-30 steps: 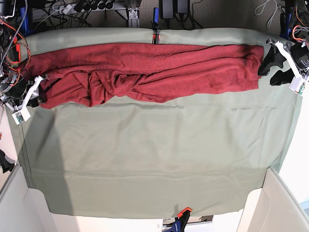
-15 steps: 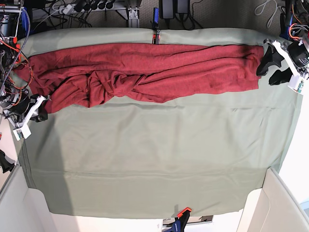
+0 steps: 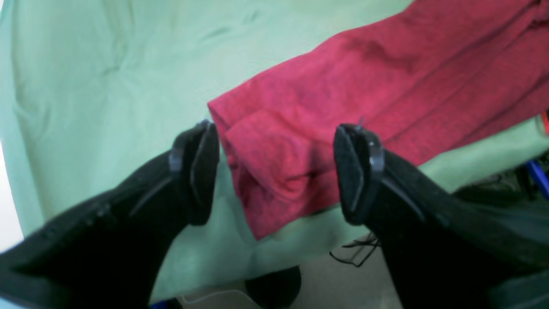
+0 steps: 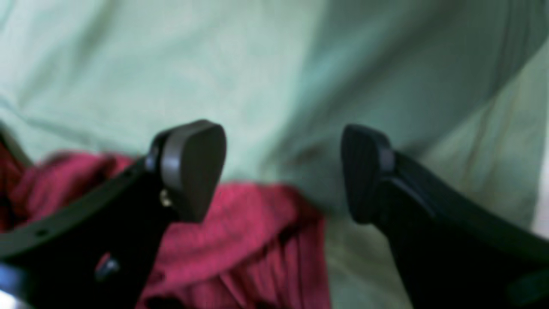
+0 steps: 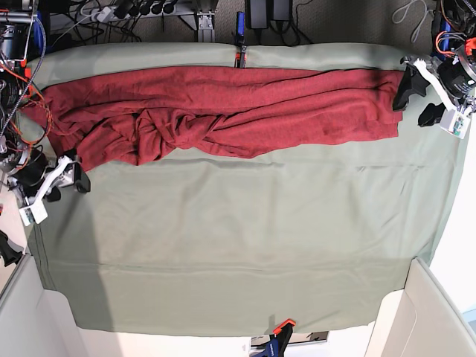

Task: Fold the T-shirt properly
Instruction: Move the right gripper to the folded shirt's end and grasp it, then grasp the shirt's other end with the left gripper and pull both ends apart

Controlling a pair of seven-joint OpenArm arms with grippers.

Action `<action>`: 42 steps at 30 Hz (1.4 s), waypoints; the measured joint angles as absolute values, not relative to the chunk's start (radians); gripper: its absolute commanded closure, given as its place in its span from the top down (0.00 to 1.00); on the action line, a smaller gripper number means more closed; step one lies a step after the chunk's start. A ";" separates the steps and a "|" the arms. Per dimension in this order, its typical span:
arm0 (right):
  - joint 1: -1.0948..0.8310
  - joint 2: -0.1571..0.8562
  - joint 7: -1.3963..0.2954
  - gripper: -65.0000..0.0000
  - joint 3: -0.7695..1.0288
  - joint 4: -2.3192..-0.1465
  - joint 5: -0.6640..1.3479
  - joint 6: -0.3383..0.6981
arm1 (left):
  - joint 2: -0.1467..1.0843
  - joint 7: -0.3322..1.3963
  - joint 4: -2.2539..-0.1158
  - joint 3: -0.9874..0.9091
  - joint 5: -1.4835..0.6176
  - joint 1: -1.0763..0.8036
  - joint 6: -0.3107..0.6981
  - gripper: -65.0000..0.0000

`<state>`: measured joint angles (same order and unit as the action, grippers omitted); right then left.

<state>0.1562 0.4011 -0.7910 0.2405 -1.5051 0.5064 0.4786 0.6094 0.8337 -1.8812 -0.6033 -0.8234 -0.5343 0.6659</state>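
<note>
Both grippers are at the shirt's ends: the left gripper and right gripper stand spread, empty. Soft, heathered dark red T-shirt lies bunched lengthwise along the far side of the pale green cloth, knotted folds left of centre.

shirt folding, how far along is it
Early stage. Done: the dark red shirt lies stretched in a long band along the far edge of the green cloth, though its middle is bunched and twisted. In hand: nothing; the left gripper and right gripper both show open jaws beside the shirt's ends. Left: smoothing the twist and every proper fold.
</note>
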 measured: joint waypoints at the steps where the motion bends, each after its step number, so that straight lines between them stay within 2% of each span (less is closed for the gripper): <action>1: 0.163 0.401 -0.802 0.69 0.246 -1.529 0.516 0.474 | 0.609 0.833 -1.877 -0.604 -0.825 -0.534 0.665 0.68; 7: 0.170 0.402 -0.928 0.67 0.257 -1.658 0.585 0.476 | 0.601 0.836 -1.872 -0.604 -0.869 -0.534 0.635 0.68; 8: 0.165 0.402 -0.933 0.61 0.257 -1.658 0.595 0.476 | 0.589 0.836 -1.870 -0.604 -0.868 -0.534 0.612 0.68; 9: 0.156 0.401 -0.937 0.49 0.257 -1.658 0.598 0.483 | 0.575 0.830 -1.860 -0.604 -0.866 -0.534 0.611 0.68; 11: 0.126 0.397 -0.939 0.10 0.258 -1.658 0.606 0.494 | 0.548 0.811 -1.824 -0.604 -0.865 -0.531 0.613 0.68; 12: 0.112 0.392 -0.941 0.00 0.258 -1.658 0.604 0.498 | 0.535 0.811 -1.803 -0.604 -0.865 -0.524 0.609 0.68; 26: 0.017 0.329 -0.939 0.00 0.259 -1.657 0.618 0.499 | 0.502 0.823 -1.498 -0.606 -0.873 -0.350 0.558 0.68; 42: 0.016 0.313 -0.940 0.00 0.259 -1.657 0.617 0.500 | 0.501 0.863 -1.416 -0.547 -0.986 -0.351 0.630 0.68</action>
